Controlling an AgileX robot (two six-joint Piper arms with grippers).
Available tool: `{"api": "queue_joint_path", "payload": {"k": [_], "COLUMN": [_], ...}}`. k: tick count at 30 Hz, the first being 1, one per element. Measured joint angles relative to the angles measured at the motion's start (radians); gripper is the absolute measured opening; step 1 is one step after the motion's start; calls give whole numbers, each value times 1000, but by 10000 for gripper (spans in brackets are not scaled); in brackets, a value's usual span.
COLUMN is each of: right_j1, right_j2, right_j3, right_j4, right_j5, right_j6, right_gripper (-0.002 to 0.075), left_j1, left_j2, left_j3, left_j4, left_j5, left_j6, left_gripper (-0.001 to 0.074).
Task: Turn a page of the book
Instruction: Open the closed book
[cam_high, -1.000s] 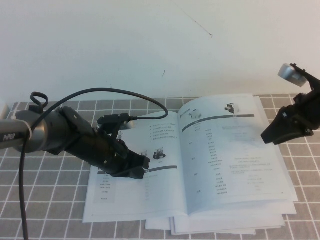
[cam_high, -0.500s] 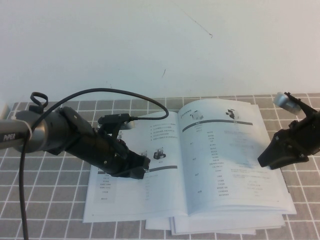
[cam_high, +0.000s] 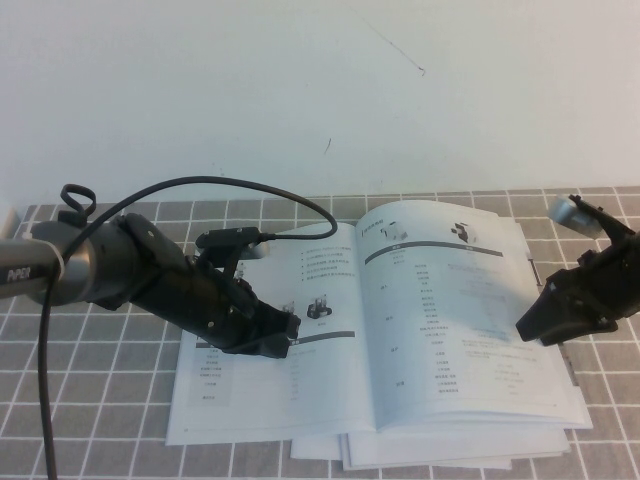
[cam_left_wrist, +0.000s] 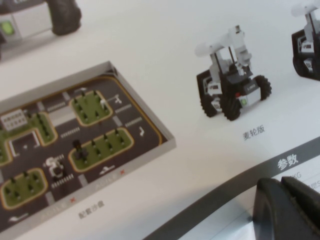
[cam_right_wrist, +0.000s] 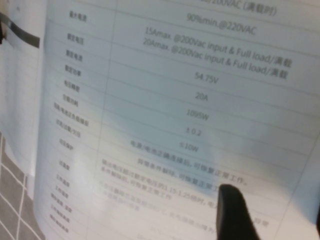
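Observation:
The book (cam_high: 330, 385) lies open on the grey checked cloth. My left gripper (cam_high: 290, 335) rests shut on its left-hand sheet, fingertips (cam_left_wrist: 272, 200) touching the paper by a dark curved banner, near a small robot picture (cam_left_wrist: 230, 92). The page (cam_high: 460, 320), white with a dark-headed table, is the right-hand sheet. My right gripper (cam_high: 525, 328) hovers open just above its outer edge. In the right wrist view the table rows of the page (cam_right_wrist: 190, 100) fill the picture, with the right gripper (cam_right_wrist: 275, 215) showing one dark finger (cam_right_wrist: 232, 210) low over the paper.
Plain white booklets (cam_high: 450, 458) stick out from under the book at the front. The grey checked cloth (cam_high: 90, 400) covers the table up to a white wall. A black cable (cam_high: 230, 185) loops above the left arm.
My right gripper has come down and slightly nearer, from above the page's far right corner to its outer edge. The left arm has stayed put.

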Motion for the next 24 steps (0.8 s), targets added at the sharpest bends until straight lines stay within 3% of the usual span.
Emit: {"api": "queue_joint_path", "payload": {"k": [24], "right_j1": [-6], "right_j2": [14], "right_j3": [2], "right_j4": [-30], "right_j5": [27], "right_j6": [0], "right_gripper": [346], "left_j1": [0], "left_j2": [0], "left_j3": [0], "left_j4": [-2], "left_j5": [0], "left_j6": [2], "left_gripper": [-4]}}
